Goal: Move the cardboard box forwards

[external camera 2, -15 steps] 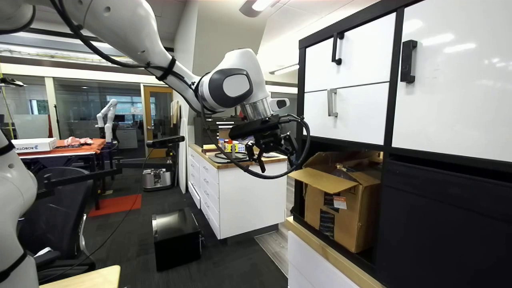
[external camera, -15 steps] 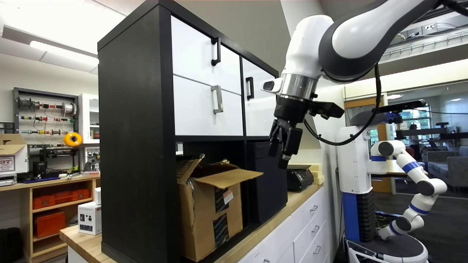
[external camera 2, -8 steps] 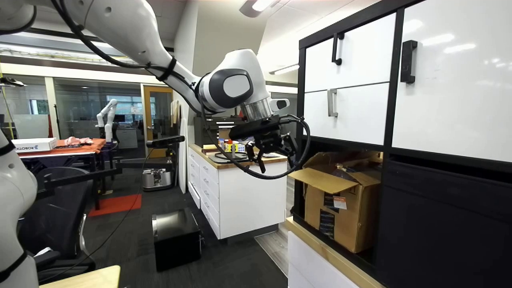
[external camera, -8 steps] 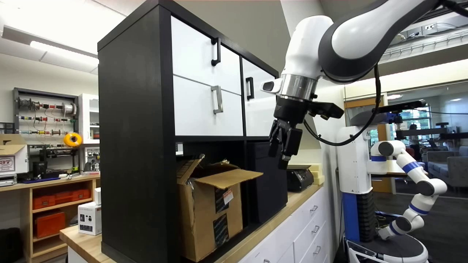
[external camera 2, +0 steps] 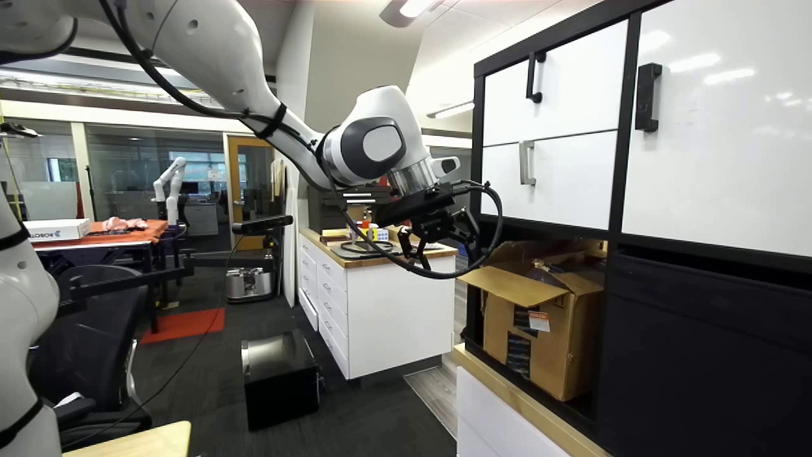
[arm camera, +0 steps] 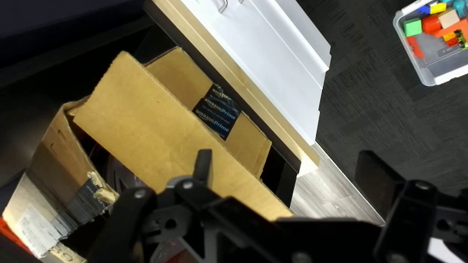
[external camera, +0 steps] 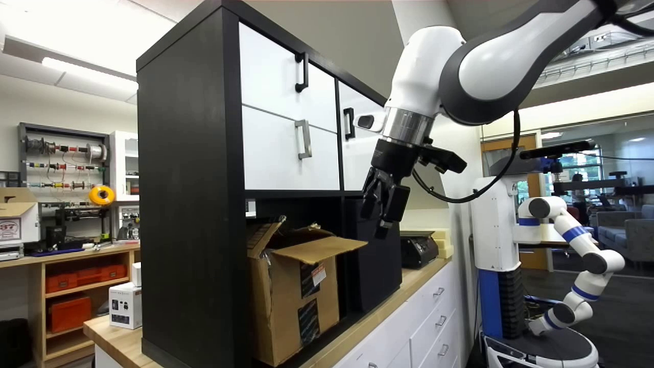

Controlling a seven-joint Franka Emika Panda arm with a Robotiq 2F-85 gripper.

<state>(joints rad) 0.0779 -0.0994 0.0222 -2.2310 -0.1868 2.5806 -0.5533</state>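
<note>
Where the box [external camera: 286, 299] stands: upright in the cabinet [external camera: 181, 204], in an open lower bay beside a dark bin [external camera: 375, 255]; seen in all three views.
Hand [arm camera: 287, 168]: one, spread wide, its two fingers [arm camera: 202, 166] well apart; higher than the box and in front of it.
Flap [external camera: 327, 248]: one juts past the box front; apart from the hand in an exterior view, partly behind a finger in the wrist view.
Tape [arm camera: 217, 111]: black, two pieces on the box front in both exterior views; "amazonPrime" legible only in the wrist view.
Label [external camera 2: 538, 321]: one, white and orange, on the box front in both exterior views, out of sight in the wrist view.
Tub [arm camera: 433, 47]: one, of coloured pieces, on the carpet [arm camera: 365, 91], wrist view only.
Handles [external camera: 307, 140]: three on the cabinet, one to each white front [external camera: 276, 148]; two dark, one grey.
Worktop [external camera: 368, 324]: wooden, beneath the cabinet, white drawers [external camera: 429, 312] below.
White robot [external camera: 491, 230]: one, arm banded blue, in an exterior view only.
Chair [external camera 2: 89, 336]: one, black, in an exterior view only.
Case [external camera 2: 279, 381]: one, black, on the floor.
</note>
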